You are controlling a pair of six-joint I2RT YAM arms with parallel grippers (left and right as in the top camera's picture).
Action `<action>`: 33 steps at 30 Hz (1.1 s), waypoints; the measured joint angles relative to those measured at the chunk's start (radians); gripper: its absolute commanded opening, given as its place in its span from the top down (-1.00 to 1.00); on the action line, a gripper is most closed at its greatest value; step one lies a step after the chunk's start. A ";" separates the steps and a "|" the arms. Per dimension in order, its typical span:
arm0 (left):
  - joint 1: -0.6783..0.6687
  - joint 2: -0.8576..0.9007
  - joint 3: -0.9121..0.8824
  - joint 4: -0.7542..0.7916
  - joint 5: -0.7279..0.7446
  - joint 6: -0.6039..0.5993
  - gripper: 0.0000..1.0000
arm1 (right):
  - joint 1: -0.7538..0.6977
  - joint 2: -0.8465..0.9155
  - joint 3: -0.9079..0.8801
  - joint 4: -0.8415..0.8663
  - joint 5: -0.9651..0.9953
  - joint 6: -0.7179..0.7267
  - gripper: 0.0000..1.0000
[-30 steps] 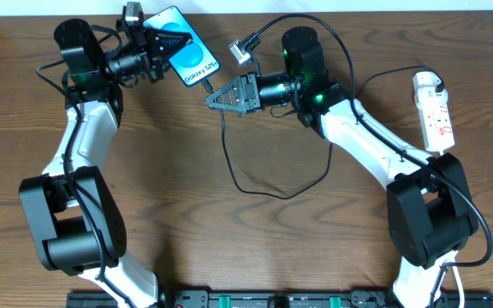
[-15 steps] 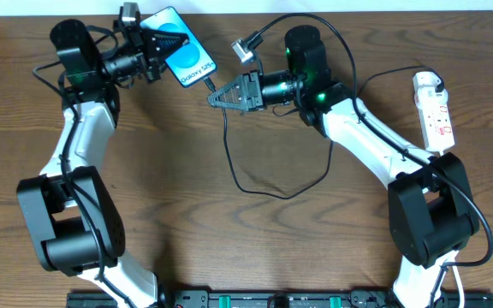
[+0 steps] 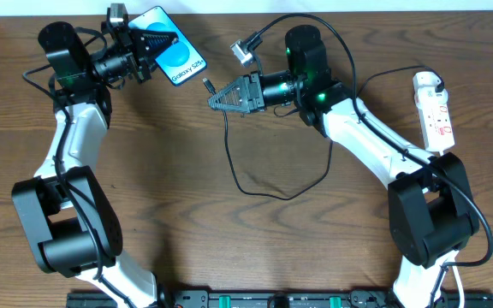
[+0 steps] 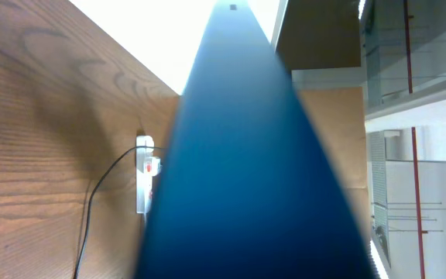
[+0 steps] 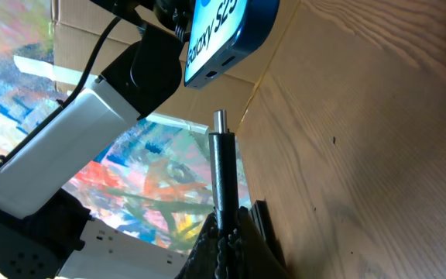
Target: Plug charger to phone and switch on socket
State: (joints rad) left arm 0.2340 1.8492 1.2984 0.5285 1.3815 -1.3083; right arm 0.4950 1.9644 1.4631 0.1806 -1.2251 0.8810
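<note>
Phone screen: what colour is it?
The slim rectangular phone shows blue-teal with white lettering, best overhead.

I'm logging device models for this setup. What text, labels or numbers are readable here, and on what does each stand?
"Galaxy S25+": white letters on the screen of the phone, overhead view.
The same words, cut off at the picture's edge, show on the phone in the right wrist view.
Red markings on the power strip: too small to read.
No print is visible on the charger plug.
</note>
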 measured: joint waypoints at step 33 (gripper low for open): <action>0.000 0.000 0.000 0.000 -0.004 0.026 0.86 | 0.000 0.000 0.000 0.037 -0.025 0.000 0.98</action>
State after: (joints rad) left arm 0.2340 1.8496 1.2984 0.5282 1.3777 -1.2823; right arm 0.4950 1.9644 1.4631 0.2176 -1.2503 0.8810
